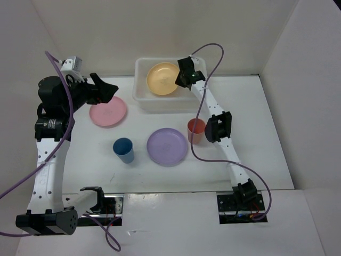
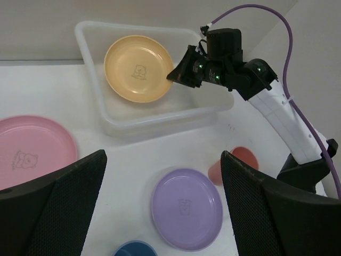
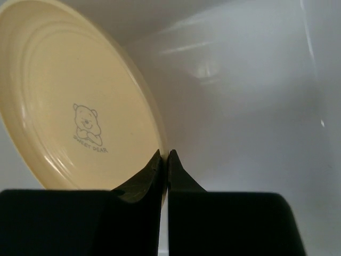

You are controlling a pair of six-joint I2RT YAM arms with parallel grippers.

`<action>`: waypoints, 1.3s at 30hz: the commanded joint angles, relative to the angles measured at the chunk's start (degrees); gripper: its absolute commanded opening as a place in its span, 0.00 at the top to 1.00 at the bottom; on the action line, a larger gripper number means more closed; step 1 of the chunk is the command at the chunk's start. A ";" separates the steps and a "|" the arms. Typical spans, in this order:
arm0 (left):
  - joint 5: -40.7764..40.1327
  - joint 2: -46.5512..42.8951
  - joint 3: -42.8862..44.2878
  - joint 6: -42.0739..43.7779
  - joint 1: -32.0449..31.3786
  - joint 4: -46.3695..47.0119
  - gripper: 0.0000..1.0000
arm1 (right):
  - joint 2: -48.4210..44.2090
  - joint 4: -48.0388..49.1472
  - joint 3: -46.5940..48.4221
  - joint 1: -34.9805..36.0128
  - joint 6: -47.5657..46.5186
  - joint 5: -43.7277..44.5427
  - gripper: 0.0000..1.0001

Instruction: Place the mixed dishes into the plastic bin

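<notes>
A yellow plate (image 1: 162, 78) lies tilted inside the clear plastic bin (image 1: 139, 96) at the back of the table. My right gripper (image 1: 184, 80) is shut on the yellow plate's (image 3: 69, 106) right rim, its fingertips (image 3: 157, 164) pinching the edge inside the bin. On the table lie a pink plate (image 1: 107, 112), a purple plate (image 1: 167, 146), a blue cup (image 1: 123, 150) and an orange-red cup (image 1: 195, 130). High over the pink plate's left side, my left gripper (image 1: 109, 92) is open with nothing between its fingers (image 2: 53, 213).
White walls enclose the table at the back and both sides. The right arm (image 1: 224, 128) stretches past the orange-red cup (image 2: 240, 160) toward the bin (image 2: 160, 120). Purple cables trail from both arms.
</notes>
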 commanded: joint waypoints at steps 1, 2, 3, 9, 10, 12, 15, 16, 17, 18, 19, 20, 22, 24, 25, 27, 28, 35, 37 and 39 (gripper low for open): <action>-0.92 -0.20 0.27 1.87 0.58 1.25 0.06 | 3.38 -8.06 10.23 -0.09 0.60 0.20 0.95; -0.92 -0.20 0.27 1.87 0.58 1.25 0.06 | 2.14 -7.51 7.12 -0.09 0.61 0.18 0.93; -1.45 -0.20 0.27 1.87 0.58 1.25 0.06 | 3.43 -9.77 9.09 -0.09 0.61 0.18 0.90; -1.45 -0.20 0.27 1.87 0.58 1.25 0.05 | 5.90 -11.20 16.92 -0.09 0.09 -0.78 0.62; -1.45 -0.20 0.27 1.87 0.58 1.25 0.05 | 5.90 -11.20 16.15 -0.09 -0.52 -0.78 0.56; -1.45 -0.20 0.27 1.87 0.58 1.25 0.05 | 5.90 -11.20 16.85 -0.09 -0.53 -1.48 0.37; -1.45 -0.20 0.27 1.87 1.11 0.73 0.05 | 2.67 -10.67 16.85 -0.09 -1.05 -2.62 0.22; -2.41 -0.20 0.27 1.87 1.11 -0.06 0.05 | 1.61 -10.67 16.85 -0.09 -1.06 -2.63 0.20; -2.42 0.41 0.27 1.87 1.11 -0.93 0.05 | 0.47 -10.67 16.85 0.61 -1.06 -2.63 0.18; -3.38 0.42 0.27 1.87 1.11 -0.94 0.05 | -0.76 -10.67 16.85 1.31 -1.93 -2.63 0.13; -3.99 1.03 0.27 1.00 1.11 -1.64 0.05 | -3.65 -9.97 16.85 2.45 -2.46 -2.11 0.11; -4.61 1.56 0.27 -0.05 1.11 -1.65 0.05 | -5.24 -9.27 16.85 3.15 -2.99 -2.10 0.10; -4.62 2.43 0.27 -1.11 1.63 -1.04 0.06 | -10.51 -9.26 16.85 4.39 -2.99 -0.44 0.06; -2.96 4.89 0.79 -2.00 3.65 -0.42 0.06 | -15.86 -9.78 16.85 6.23 -3.69 0.97 0.05; 0.45 5.86 0.80 -3.04 4.61 1.06 0.06 | -17.46 -10.57 16.85 6.24 -4.22 1.50 0.05; 3.63 9.20 -0.60 -7.06 7.86 3.09 0.06 | -20.27 -14.26 16.85 6.94 -4.22 -0.59 0.05; 5.56 10.34 -1.39 -8.57 9.01 4.58 0.06 | -22.98 -16.01 16.85 6.94 -4.22 -1.74 0.05; 1.20 19.48 -11.92 -17.19 15.78 7.41 0.10 | -35.72 -28.95 13.01 9.31 -6.95 -0.08 0.05; 0.57 21.67 -13.61 -18.95 17.27 8.29 0.11 | -38.20 -28.95 13.85 11.51 -7.65 -0.08 0.05; 0.57 23.00 -15.46 -20.18 18.94 8.99 0.13 | -40.05 -28.95 13.25 11.51 -7.65 -0.69 0.05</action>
